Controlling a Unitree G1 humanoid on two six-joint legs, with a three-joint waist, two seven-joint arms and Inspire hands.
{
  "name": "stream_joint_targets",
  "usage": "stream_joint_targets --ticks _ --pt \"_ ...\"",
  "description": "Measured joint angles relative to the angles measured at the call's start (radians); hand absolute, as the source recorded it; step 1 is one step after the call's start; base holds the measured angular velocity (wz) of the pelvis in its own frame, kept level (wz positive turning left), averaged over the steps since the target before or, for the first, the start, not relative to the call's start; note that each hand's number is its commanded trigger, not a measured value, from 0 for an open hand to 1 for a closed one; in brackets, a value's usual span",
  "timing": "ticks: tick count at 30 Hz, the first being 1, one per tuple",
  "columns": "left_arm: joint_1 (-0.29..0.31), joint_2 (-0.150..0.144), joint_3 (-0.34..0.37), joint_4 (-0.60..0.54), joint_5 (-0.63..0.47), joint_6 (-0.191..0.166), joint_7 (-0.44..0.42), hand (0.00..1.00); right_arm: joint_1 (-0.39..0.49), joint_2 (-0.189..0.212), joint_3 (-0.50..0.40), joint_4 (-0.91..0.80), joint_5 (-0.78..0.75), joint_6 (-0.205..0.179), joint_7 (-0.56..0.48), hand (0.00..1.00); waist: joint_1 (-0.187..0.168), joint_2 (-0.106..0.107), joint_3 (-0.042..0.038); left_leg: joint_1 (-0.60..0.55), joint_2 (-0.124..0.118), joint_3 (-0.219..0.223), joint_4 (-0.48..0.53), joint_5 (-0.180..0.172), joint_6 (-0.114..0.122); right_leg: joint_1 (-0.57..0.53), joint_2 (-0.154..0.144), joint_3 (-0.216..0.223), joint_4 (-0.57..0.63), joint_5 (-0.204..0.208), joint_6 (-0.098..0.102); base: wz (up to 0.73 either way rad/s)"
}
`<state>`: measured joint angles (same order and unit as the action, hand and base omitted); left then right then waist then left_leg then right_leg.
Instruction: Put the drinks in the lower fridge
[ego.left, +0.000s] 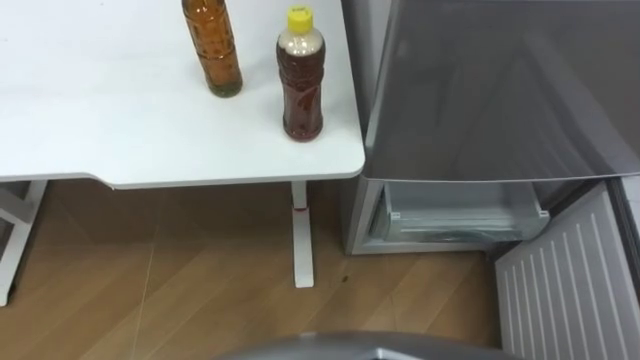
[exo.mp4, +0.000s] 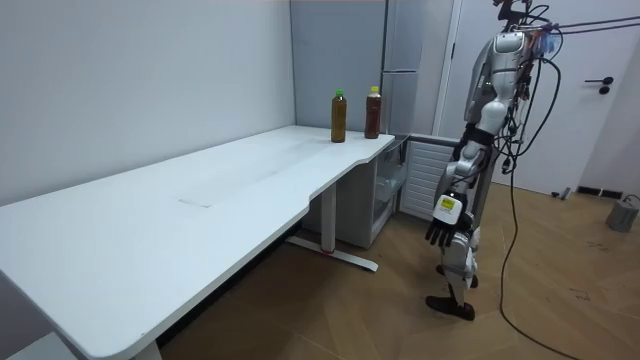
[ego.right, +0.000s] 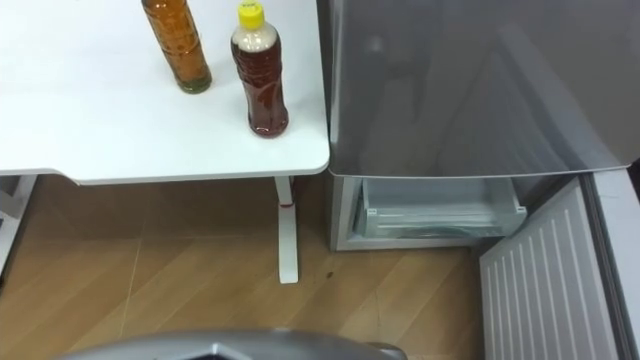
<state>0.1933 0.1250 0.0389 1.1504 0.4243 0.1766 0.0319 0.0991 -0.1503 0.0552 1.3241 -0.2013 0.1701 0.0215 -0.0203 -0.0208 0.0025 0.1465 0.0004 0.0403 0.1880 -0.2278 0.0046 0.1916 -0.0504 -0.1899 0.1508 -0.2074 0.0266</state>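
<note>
I saw two drinks standing upright near the table's (ego.left: 120, 120) corner closest to the fridge (ego.left: 500, 90). The yellow-capped bottle (ego.left: 300, 88) held a dark reddish-brown drink and wore a red label low on its body. The print on that label was too small for me to read. Just beside it, farther from the fridge and not touching, stood the amber bottle (ego.left: 212, 50), clear and ribbed. In the room view it carried a green cap.

The fridge's upper door was closed. Below it the lower door (ego.left: 570, 280) hung wide open with its ribbed inner face showing, and a pale drawer (ego.left: 455, 215) sat in the lower compartment.

In the room view the robot stood upright on the wood floor in front of the fridge, off the table's end. Its left hand (exo.mp4: 440, 232) hung beside its thigh, fingers loose and holding nothing. It was well below the tabletop and well apart from both bottles.
</note>
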Motion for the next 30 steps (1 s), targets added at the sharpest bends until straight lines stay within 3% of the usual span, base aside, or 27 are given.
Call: stream_joint_targets --ticks 8,11,13,17,19,22,23,27,30 --pt "0.019 -0.013 0.047 -0.004 -0.234 -0.007 0.053 0.00 0.000 0.001 -0.012 0.005 0.012 0.005 -0.002 0.00 0.000 -0.001 -0.0005 -0.002 -0.001 -0.001 0.000 0.000 0.000 -0.001 -0.001 -0.006 -0.002 0.000 0.000 0.00" --pt "0.025 -0.012 0.124 -0.003 -0.405 -0.011 0.093 0.00 0.001 0.001 -0.019 0.007 0.015 0.002 -0.018 0.00 0.003 0.000 -0.0006 0.000 -0.001 -0.001 0.001 0.000 0.000 0.001 -0.001 -0.004 -0.001 0.000 0.000 0.00" --pt "0.027 -0.015 0.202 -0.003 -0.593 -0.034 0.131 0.00 -0.001 0.001 -0.048 0.012 0.036 0.003 -0.025 0.00 0.006 0.000 -0.0007 0.001 -0.001 0.000 0.001 0.000 0.000 0.002 -0.002 -0.008 0.000 0.000 0.000 0.00" --pt "0.026 -0.015 0.285 -0.053 -0.851 -0.056 0.208 0.00 0.004 0.000 -0.062 0.010 0.042 0.002 -0.031 0.00 0.016 0.000 -0.0009 -0.001 -0.001 -0.001 -0.001 0.000 0.000 0.000 -0.002 -0.004 0.001 0.000 0.000 0.00" --pt "0.024 -0.015 0.331 -0.128 -1.006 -0.090 0.261 0.00 0.011 -0.002 -0.087 -0.001 0.034 -0.002 -0.031 0.00 0.032 0.004 -0.0022 0.001 0.000 0.000 -0.002 0.000 0.000 0.000 -0.001 -0.003 0.003 0.000 0.000 0.00" --pt "0.015 -0.016 0.402 -0.226 -1.150 -0.122 0.334 0.00 0.015 -0.003 -0.130 -0.010 0.036 -0.027 -0.035 0.00 0.054 0.011 -0.0049 0.004 0.001 0.000 -0.002 0.000 0.000 0.002 0.001 -0.005 0.005 0.000 -0.001 -0.02" --pt "0.016 -0.016 0.412 -0.262 -1.170 -0.126 0.354 0.00 0.019 -0.003 -0.134 -0.014 0.036 -0.031 -0.037 0.00 0.054 0.010 -0.0039 0.003 0.001 -0.001 -0.005 0.000 0.000 0.001 0.001 -0.004 0.005 0.000 -0.001 0.06" --pt "0.013 -0.014 0.432 -0.438 -1.218 -0.219 0.499 0.00 0.026 -0.005 -0.143 -0.043 0.032 -0.067 -0.057 0.00 0.062 0.017 -0.0060 -0.003 0.000 -0.002 -0.005 0.000 0.000 -0.003 0.000 -0.004 0.001 0.000 -0.001 0.01" --pt "0.012 -0.010 0.437 -0.591 -1.209 -0.270 0.600 0.00 0.039 -0.004 -0.158 -0.050 0.034 -0.103 -0.073 0.00 0.066 0.019 -0.0084 -0.005 -0.001 -0.013 -0.002 0.000 0.000 -0.003 0.000 -0.006 0.001 0.000 -0.001 0.03"
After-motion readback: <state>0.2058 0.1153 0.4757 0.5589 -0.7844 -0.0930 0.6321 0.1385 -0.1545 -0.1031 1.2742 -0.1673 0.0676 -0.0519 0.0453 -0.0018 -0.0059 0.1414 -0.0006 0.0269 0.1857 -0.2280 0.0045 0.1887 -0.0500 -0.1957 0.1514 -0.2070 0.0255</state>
